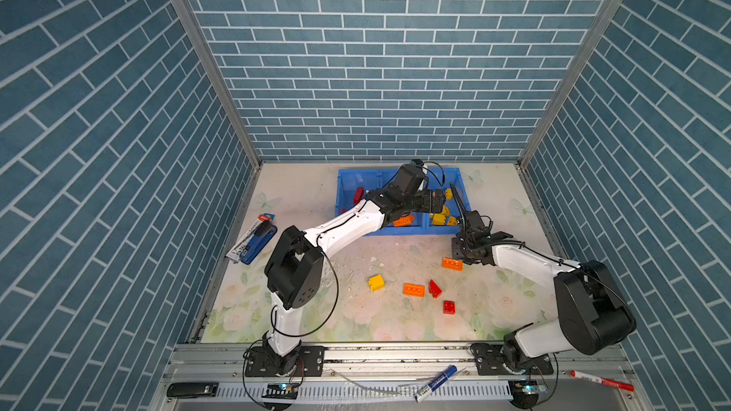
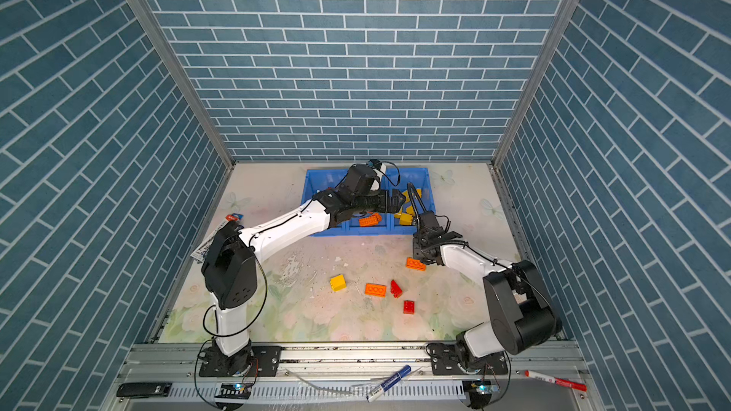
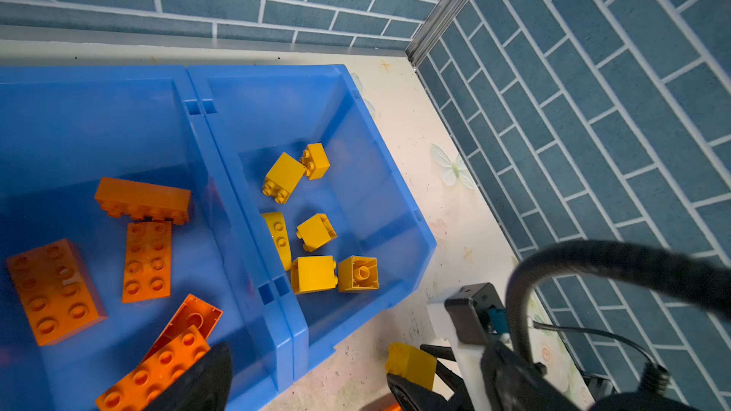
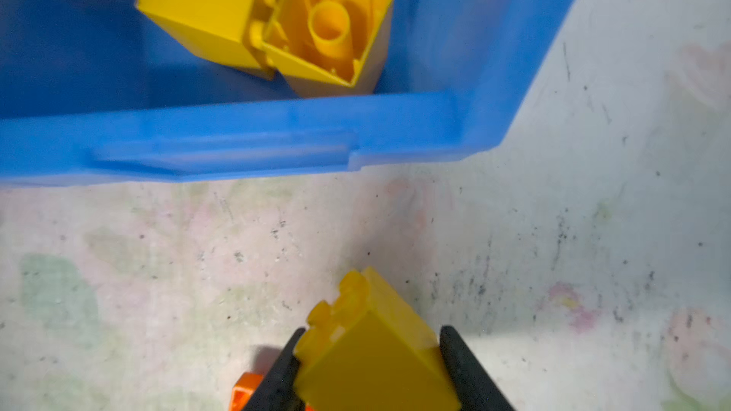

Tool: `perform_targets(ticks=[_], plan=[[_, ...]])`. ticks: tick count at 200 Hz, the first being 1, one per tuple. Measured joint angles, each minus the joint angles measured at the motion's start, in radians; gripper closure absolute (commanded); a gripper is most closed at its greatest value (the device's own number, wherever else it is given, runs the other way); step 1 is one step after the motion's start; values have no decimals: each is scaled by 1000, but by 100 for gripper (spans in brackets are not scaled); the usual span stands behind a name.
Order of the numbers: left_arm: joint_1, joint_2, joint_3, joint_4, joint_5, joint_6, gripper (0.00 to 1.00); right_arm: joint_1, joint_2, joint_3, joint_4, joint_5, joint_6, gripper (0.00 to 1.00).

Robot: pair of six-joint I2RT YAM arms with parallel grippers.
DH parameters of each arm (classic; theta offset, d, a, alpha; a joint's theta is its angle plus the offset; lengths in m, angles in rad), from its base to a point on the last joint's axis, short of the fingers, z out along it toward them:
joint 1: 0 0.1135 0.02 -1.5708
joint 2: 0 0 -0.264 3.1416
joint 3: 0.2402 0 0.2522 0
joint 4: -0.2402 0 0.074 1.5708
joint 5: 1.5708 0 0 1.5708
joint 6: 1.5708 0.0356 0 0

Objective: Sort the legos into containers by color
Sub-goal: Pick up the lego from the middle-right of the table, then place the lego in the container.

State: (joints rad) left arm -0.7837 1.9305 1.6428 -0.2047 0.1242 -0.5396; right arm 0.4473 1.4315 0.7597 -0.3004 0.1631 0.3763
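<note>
Over tabletop (image 4: 158, 255), only wrist views show right jaws clamping yellow brick (image 4: 375, 357).

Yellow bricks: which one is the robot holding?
The yellow brick in the right gripper, just outside the blue bin; the other yellow bricks lie loose.

I looked into a booth closed by a back wall (image 1: 387, 53) and two side walls (image 1: 99, 112), all in blue-grey brick pattern with pale joints. Aluminium posts (image 1: 205, 61) ran up the back corners. A pale floral mat (image 1: 356, 322), scuffed and dark-speckled, covered the tabletop. A metal rail (image 1: 395, 353) edged the front. The light was even.
</note>
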Motion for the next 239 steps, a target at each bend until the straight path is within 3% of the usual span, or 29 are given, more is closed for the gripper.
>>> perform_targets(ticks=[60,92,164,199,239], plan=[[5,-65,-90,-37,-54,23,1,4,-105,3,119,-93,-71,60],[12,-119,-150,-74,-98,27,1,4,23,95,187,-96,-70,60],[15,-230,-289,-148,-203,35,1,4,321,382,232,37,-69,56],[16,-253,-340,-169,-201,71,1,4,396,485,198,72,-91,50],[14,-282,-387,-182,-112,171,1,4,417,537,158,90,-97,42]])
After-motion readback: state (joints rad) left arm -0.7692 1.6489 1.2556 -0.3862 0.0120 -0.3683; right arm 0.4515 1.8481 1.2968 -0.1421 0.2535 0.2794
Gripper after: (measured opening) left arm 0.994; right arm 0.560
